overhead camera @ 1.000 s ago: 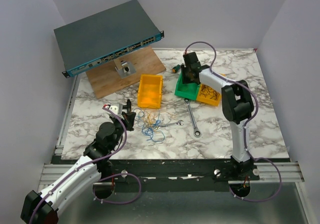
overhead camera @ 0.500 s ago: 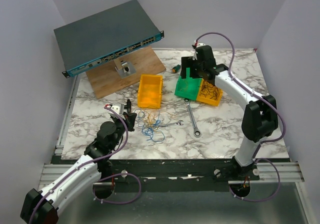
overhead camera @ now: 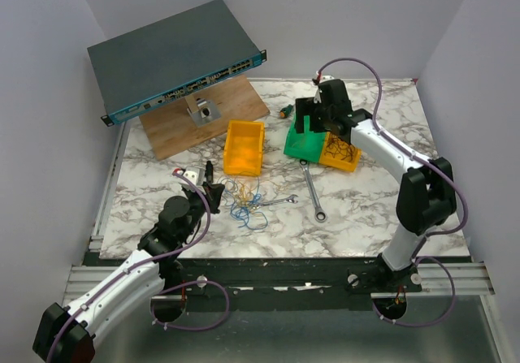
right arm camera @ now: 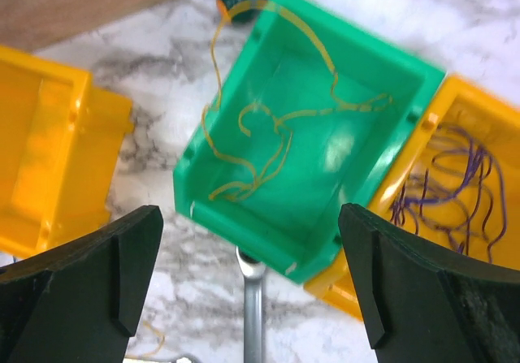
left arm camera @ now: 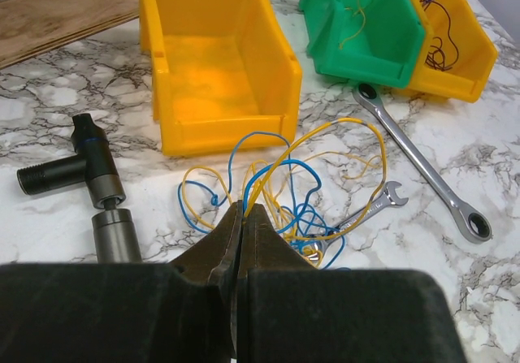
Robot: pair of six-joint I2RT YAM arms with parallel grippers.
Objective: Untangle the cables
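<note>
Blue and yellow cables point(left arm camera: 286, 194) lie loosely tangled.

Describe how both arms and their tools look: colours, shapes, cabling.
The left arm and right arm both have smooth white links joined by chunky black joints. A thin purple-grey hose loops loosely along each arm. The left tool and right tool are black, each with two broad fingers that taper towards the tips.
</note>
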